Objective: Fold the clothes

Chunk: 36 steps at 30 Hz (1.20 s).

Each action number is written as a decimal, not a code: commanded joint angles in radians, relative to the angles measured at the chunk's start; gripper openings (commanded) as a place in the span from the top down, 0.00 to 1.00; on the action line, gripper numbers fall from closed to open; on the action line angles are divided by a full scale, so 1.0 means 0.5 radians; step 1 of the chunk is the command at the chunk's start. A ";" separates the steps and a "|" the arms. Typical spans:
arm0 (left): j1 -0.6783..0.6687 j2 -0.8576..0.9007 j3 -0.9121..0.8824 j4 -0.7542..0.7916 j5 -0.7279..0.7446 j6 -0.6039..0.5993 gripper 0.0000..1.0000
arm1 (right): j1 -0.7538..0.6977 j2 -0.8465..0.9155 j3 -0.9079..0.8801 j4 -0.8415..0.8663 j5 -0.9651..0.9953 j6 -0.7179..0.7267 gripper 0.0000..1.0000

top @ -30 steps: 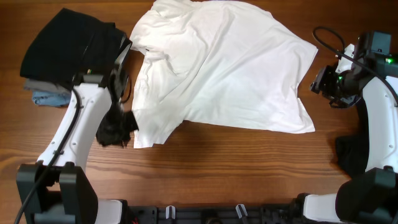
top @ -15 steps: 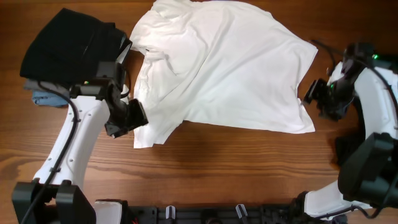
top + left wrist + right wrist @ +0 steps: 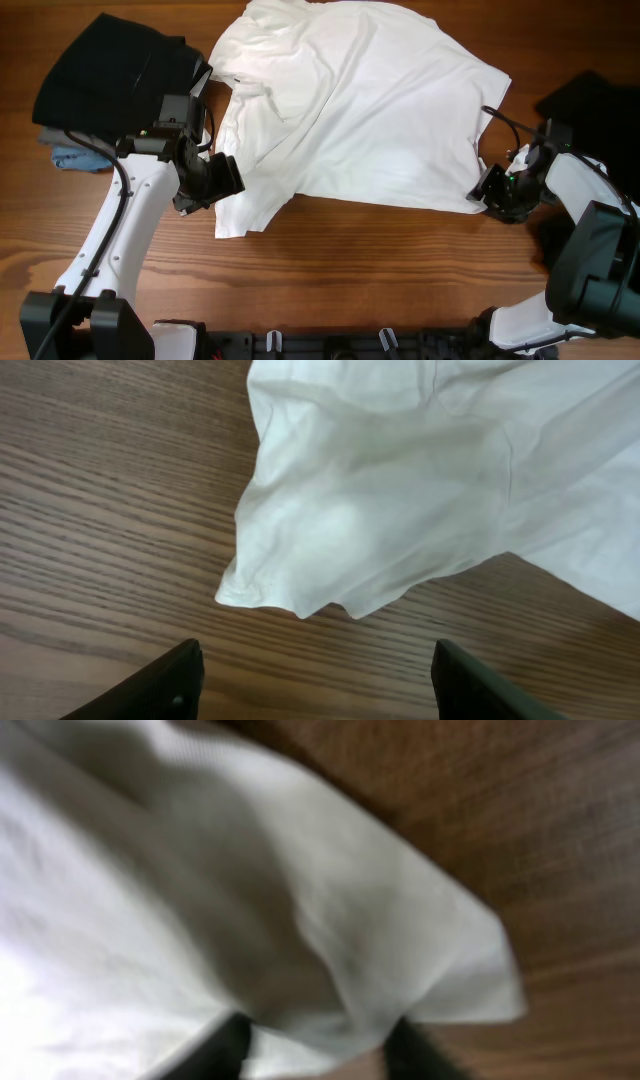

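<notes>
Left gripper (image 3: 318, 675), wide and empty, is hovering at the T-shirt's (image 3: 360, 110) 7 o'clock corner; right gripper (image 3: 325, 1045), grip unclear, is straddling its 4 o'clock hem, risking slippage.

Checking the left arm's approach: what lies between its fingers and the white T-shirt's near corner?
Nothing but bare wooden table; the left wrist view shows clear wood between the fingers of the left gripper and the white T-shirt corner.

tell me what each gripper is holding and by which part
Left gripper holds nothing; it stands open just short of a white T-shirt corner. Right gripper straddles the shirt's hem corner, but blur hides whether it grips.
</notes>
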 commanded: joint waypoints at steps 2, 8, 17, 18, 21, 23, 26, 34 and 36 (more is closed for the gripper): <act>-0.003 -0.011 -0.024 0.022 -0.059 0.017 0.28 | -0.003 0.011 -0.011 -0.121 0.106 0.082 0.96; -0.003 -0.011 -0.229 0.163 -0.048 -0.121 0.25 | -0.003 -0.289 0.008 -0.479 0.304 0.224 0.96; -0.003 0.027 -0.624 0.758 0.071 -0.230 0.13 | -0.003 -0.716 0.008 -0.571 0.395 0.283 0.96; -0.003 0.047 -0.648 0.787 0.071 -0.230 0.14 | -0.003 -0.716 0.008 -0.571 0.396 0.279 0.96; -0.003 0.127 -0.724 0.872 0.088 -0.230 0.19 | -0.003 -0.713 0.008 -0.570 0.411 0.278 0.96; -0.003 0.188 -0.748 0.896 0.103 -0.230 0.31 | -0.003 -0.713 0.008 -0.569 0.449 0.279 0.96; -0.003 0.233 -0.748 0.885 0.109 -0.230 0.76 | -0.003 -0.713 0.008 -0.571 0.554 0.281 0.96; 0.326 0.011 -0.690 0.239 0.347 -0.339 0.96 | -0.003 -0.712 0.008 -0.618 0.604 0.294 0.96; 0.474 -0.146 -0.657 0.125 0.485 -0.228 0.96 | -0.003 -0.712 0.008 -0.614 0.604 0.295 0.96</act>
